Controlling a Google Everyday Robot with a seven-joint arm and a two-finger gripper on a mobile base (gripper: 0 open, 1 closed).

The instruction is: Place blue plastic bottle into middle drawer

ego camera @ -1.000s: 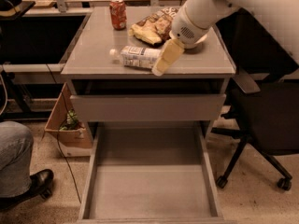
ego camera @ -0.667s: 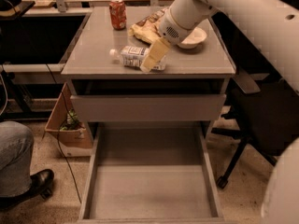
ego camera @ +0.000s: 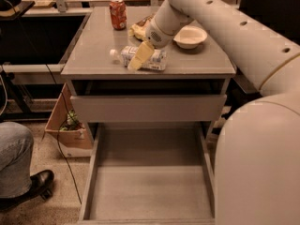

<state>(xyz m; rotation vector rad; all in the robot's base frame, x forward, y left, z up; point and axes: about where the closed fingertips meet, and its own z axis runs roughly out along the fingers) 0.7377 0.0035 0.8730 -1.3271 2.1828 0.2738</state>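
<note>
Behind the clear, blue-labelled plastic bottle lying on the grey desk stand an orange-red soda can and a white bowl. Below it, the wide grey middle drawer is open. The white arm slants down, with the tool over the bottle; its grip cannot be told.

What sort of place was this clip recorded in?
Probably an office or lab workspace: a grey metal drawer cabinet, a cardboard box of odds and ends on the floor beside it, and a person's leg in jeans nearby. The claw sits at the blue plastic bottle on the cabinet top.
</note>
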